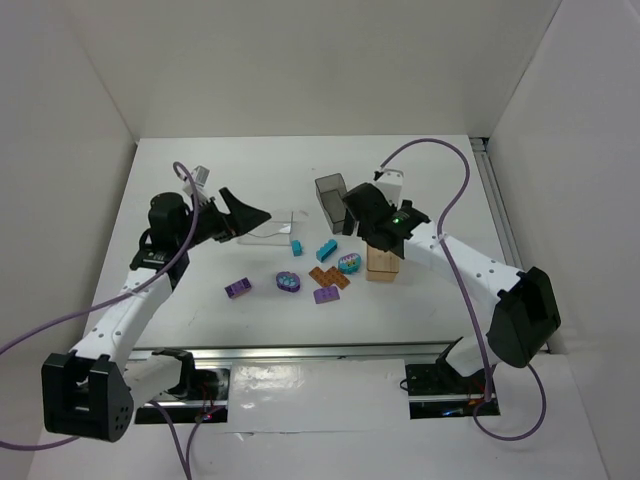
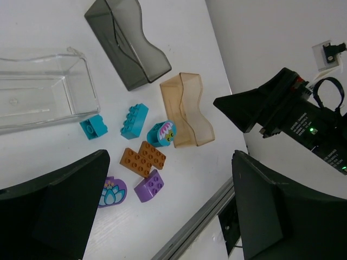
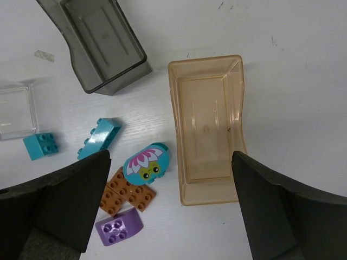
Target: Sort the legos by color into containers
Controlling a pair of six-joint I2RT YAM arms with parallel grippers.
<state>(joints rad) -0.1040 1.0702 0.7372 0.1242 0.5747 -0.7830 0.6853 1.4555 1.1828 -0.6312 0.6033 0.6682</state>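
Several legos lie mid-table: a small teal brick (image 1: 297, 248), a long teal brick (image 1: 327, 251), a teal oval with a flower face (image 1: 350, 263), two orange-brown plates (image 1: 329, 277), a purple curved brick (image 1: 326, 295), a purple oval (image 1: 289, 282) and a purple brick (image 1: 238, 288). The clear container (image 1: 265, 228), the smoky grey container (image 1: 330, 200) and the tan container (image 1: 382, 262) are all empty. My left gripper (image 1: 262, 214) hangs open above the clear container's left end. My right gripper (image 1: 350, 215) hangs open between the grey and tan containers.
The metal rail (image 1: 300, 350) runs along the table's near edge. White walls close in the left, back and right. In the left wrist view the right arm (image 2: 293, 114) shows beyond the tan container (image 2: 187, 108).
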